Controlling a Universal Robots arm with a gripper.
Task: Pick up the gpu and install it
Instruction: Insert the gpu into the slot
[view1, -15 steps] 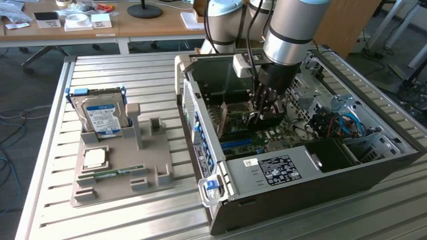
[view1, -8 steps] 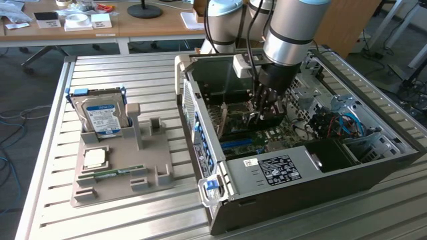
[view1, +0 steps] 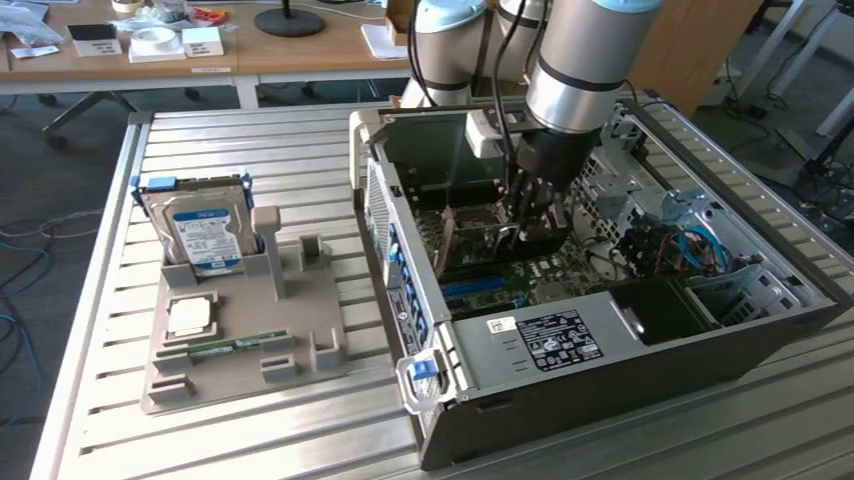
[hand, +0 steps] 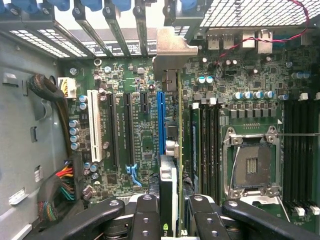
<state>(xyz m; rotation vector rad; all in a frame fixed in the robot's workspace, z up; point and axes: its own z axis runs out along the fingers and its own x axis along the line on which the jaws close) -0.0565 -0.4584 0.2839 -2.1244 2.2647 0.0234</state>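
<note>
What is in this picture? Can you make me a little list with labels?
gripper: inside the case, shut on the gpu
gpu: on edge over the motherboard, close to the blue slot
tray: on the exterior view's left, holding the hard drive and memory stick

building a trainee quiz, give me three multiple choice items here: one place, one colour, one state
1. Where is the gpu? A on the grey holder B inside the computer case C on the wooden desk
2. What colour is the long slot beside it? A blue B red C yellow
3. What is the gripper doing? A open, empty B shut on the hard drive C shut on the gpu
B: the card is over the motherboard. A: that slot is blue. C: its fingers clamp the card.
</note>
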